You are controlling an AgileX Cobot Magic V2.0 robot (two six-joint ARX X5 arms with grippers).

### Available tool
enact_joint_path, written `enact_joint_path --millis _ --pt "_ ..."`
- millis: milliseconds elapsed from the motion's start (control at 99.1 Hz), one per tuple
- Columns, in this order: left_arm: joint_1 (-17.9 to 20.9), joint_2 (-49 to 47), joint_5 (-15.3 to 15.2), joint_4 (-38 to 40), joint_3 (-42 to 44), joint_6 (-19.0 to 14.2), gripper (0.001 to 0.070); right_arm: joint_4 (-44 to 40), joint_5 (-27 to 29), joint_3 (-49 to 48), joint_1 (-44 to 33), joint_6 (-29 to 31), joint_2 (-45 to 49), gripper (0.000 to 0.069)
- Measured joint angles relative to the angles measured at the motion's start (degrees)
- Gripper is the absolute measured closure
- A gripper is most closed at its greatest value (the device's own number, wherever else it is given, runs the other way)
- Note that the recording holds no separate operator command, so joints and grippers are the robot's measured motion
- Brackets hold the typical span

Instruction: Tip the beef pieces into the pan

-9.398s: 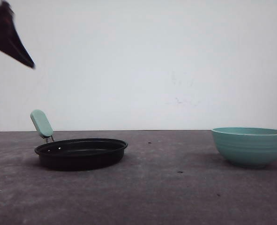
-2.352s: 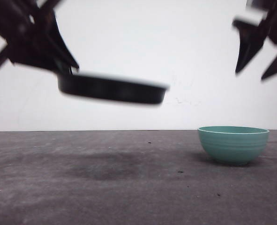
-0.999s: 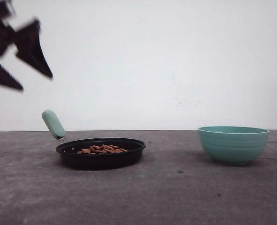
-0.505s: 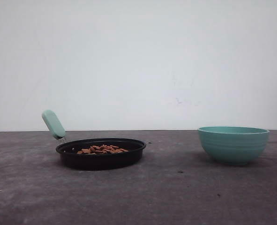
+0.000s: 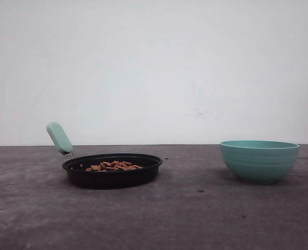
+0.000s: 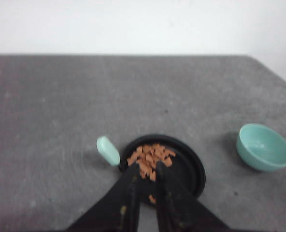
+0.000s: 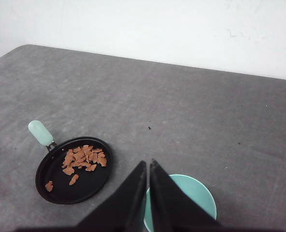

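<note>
The black pan (image 5: pixel 112 178) with its mint-green handle (image 5: pixel 59 137) rests on the grey table, left of centre. A heap of reddish-brown beef pieces (image 5: pixel 112 165) lies inside it. In the left wrist view my left gripper (image 6: pixel 146 166) hangs high above the pan (image 6: pixel 188 166), open by a narrow gap, with the beef pieces (image 6: pixel 152 153) showing between its fingers far below. High over the table my right gripper (image 7: pixel 148 164) is shut and empty, with the pan (image 7: pixel 92 186) and beef pieces (image 7: pixel 82 158) off to one side of it.
A ribbed teal bowl (image 5: pixel 259 160) stands on the table to the right of the pan; its inside looks empty (image 7: pixel 191 195). Bare grey tabletop lies between pan and bowl. A white wall runs behind the table.
The pan, held in the air earlier, now sits on the table with beef in it. My left gripper has left the front view.
</note>
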Motion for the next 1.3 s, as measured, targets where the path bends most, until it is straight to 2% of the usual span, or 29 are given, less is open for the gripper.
enact_joint_path --millis 585,717,797,838,949,1060,1302 --pt "0.0 0.0 0.0 0.4 0.0 0.0 0.0680 0.0 0.0 0.0 0.0 0.0 0.0 0.0684" --pt "0.4 -0.4 -2.4 0.4 0.0 2.3 0.0680 0.0 0.0 0.0 0.0 0.0 0.0 0.0684" --pt "2.2 -1.5 -4.9 1.8 -0.4 3.4 0.0680 0.0 0.0 0.0 0.0 0.0 0.0 0.0684" --pt "3.3 -2.3 -5.2 3.3 -1.3 3.6 0.0680 0.0 0.0 0.0 0.0 0.0 0.0 0.0684" --pt "6.4 -5.9 -7.0 7.9 -6.3 4.4 0.0680 0.0 0.0 0.0 0.0 0.0 0.0 0.0684" --pt "8.6 -9.9 -9.6 14.5 -14.9 4.6 0.0680 0.0 0.0 0.0 0.0 0.0 0.0 0.0684" --pt "10.3 -20.4 -10.8 26.8 -34.3 4.9 0.0680 0.0 0.0 0.0 0.0 0.0 0.0 0.0684"
